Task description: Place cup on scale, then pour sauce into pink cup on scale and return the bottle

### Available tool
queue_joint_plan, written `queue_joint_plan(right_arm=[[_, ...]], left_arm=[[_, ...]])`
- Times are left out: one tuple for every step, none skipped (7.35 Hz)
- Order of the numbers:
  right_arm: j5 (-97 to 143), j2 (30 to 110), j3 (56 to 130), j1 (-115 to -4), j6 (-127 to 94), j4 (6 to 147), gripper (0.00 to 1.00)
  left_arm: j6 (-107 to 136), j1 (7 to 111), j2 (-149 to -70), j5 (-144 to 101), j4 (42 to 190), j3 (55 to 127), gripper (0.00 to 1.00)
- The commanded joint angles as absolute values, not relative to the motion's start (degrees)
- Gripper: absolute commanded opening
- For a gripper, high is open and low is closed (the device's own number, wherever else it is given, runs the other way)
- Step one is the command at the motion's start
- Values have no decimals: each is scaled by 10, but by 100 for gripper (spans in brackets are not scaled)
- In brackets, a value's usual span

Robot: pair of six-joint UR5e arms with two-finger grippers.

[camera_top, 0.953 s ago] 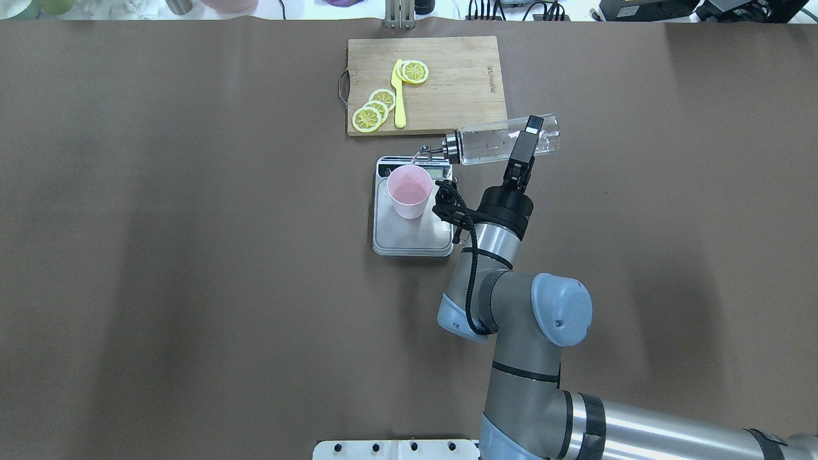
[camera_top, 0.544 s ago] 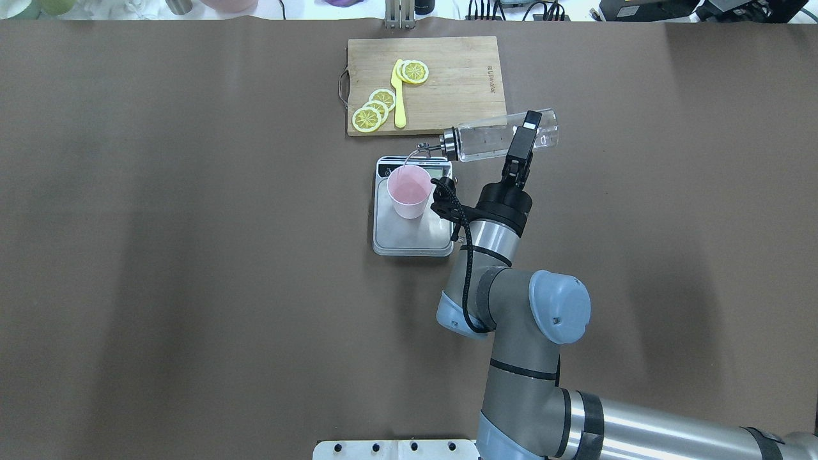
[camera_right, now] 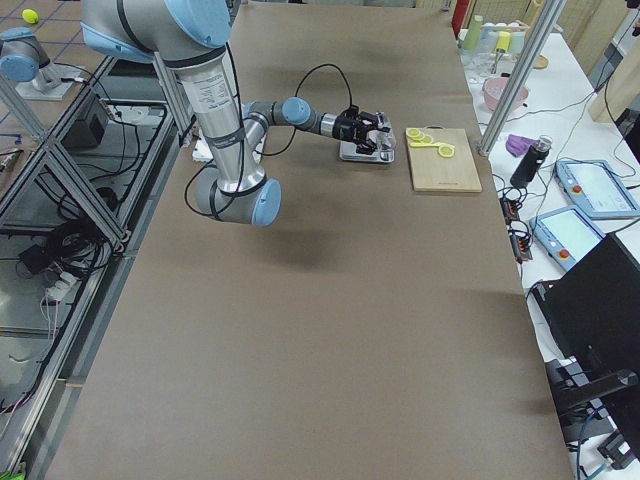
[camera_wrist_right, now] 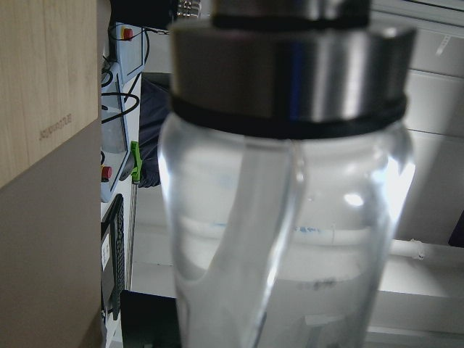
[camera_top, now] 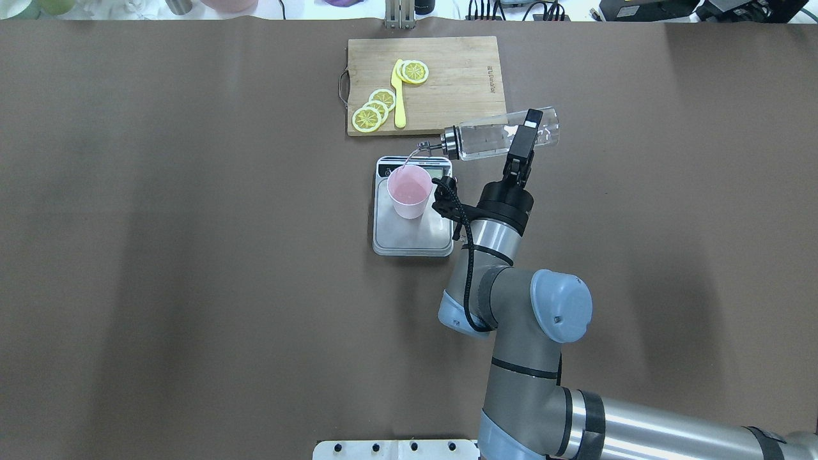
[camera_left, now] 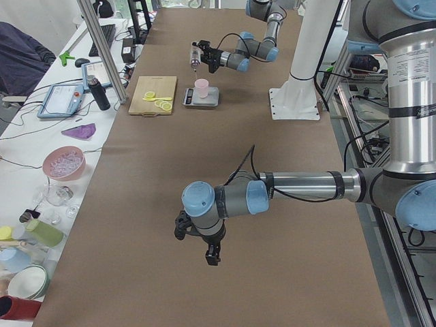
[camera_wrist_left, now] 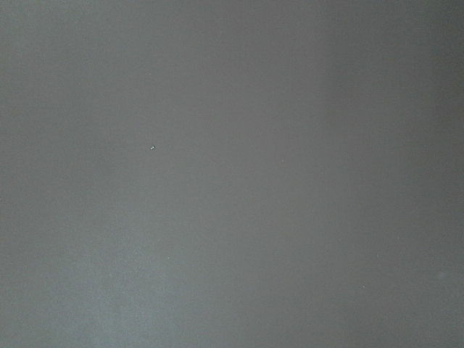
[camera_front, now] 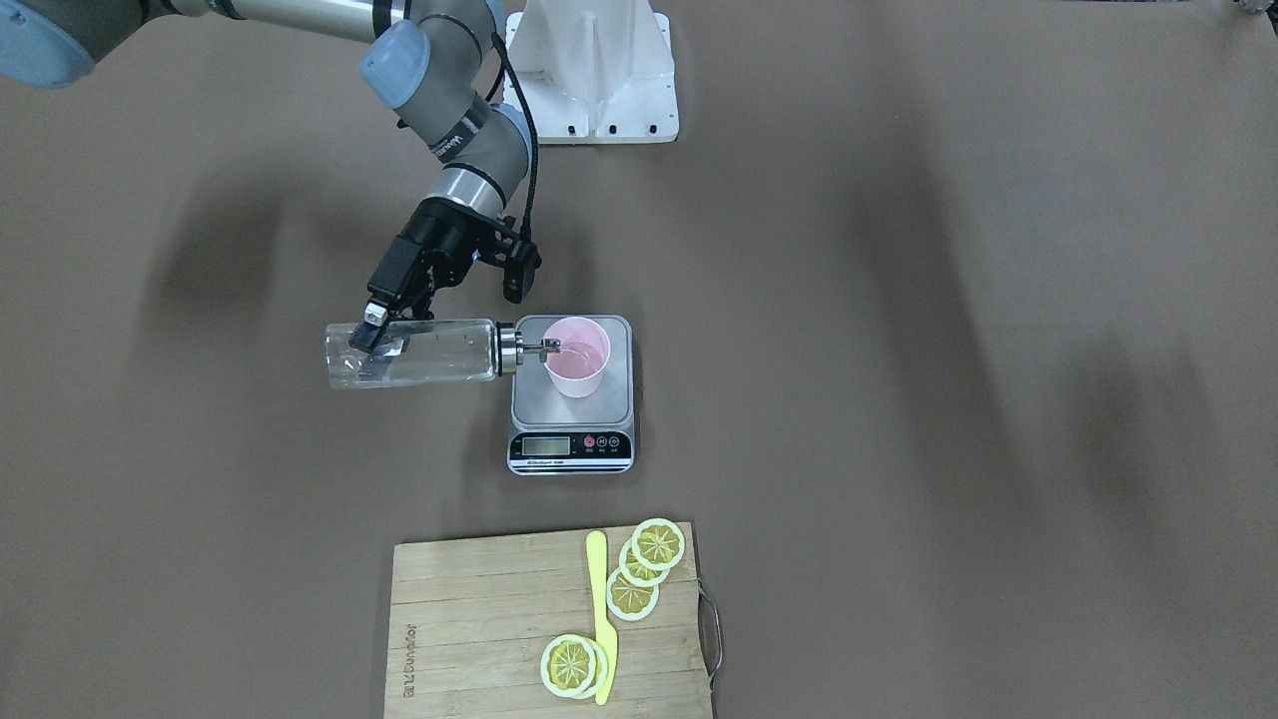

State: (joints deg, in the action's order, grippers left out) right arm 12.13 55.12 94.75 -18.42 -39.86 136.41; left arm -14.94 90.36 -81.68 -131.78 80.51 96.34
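1. Bottle (camera_top: 487, 138) lies nearly level, clamped near its base by right hand (camera_top: 526, 131), spout toward cup (camera_top: 409, 190).
2. Cup stands on scale (camera_top: 412, 237), beside that hand's wrist.
3. Left hand (camera_left: 208, 251): grip, cannot tell.

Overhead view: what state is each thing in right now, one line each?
bottle: tipped almost level, spout above the cup.
sauce: thin stream falling toward the cup.
cup: upright on the scale.
scale: flat, display unreadable.
right gripper: shut on the bottle's base end.
left gripper: far from the scale; open or shut unclear.
lemon slices: flat on the cutting board.
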Motion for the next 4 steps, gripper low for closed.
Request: queue_joint_plan(right_arm=[[121, 552, 947, -185, -400, 1364, 0], [121, 554, 947, -185, -402, 1364, 0], [121, 551, 948, -187, -407, 1363, 0], [121, 554, 948, -188, -447, 1363, 0]], left_arm=[[-149, 904, -817, -1318, 805, 963, 98], [-149, 904, -817, -1318, 805, 967, 98], [-149, 904, -818, -1318, 806, 971, 98], [-149, 904, -818, -1318, 806, 975, 98]])
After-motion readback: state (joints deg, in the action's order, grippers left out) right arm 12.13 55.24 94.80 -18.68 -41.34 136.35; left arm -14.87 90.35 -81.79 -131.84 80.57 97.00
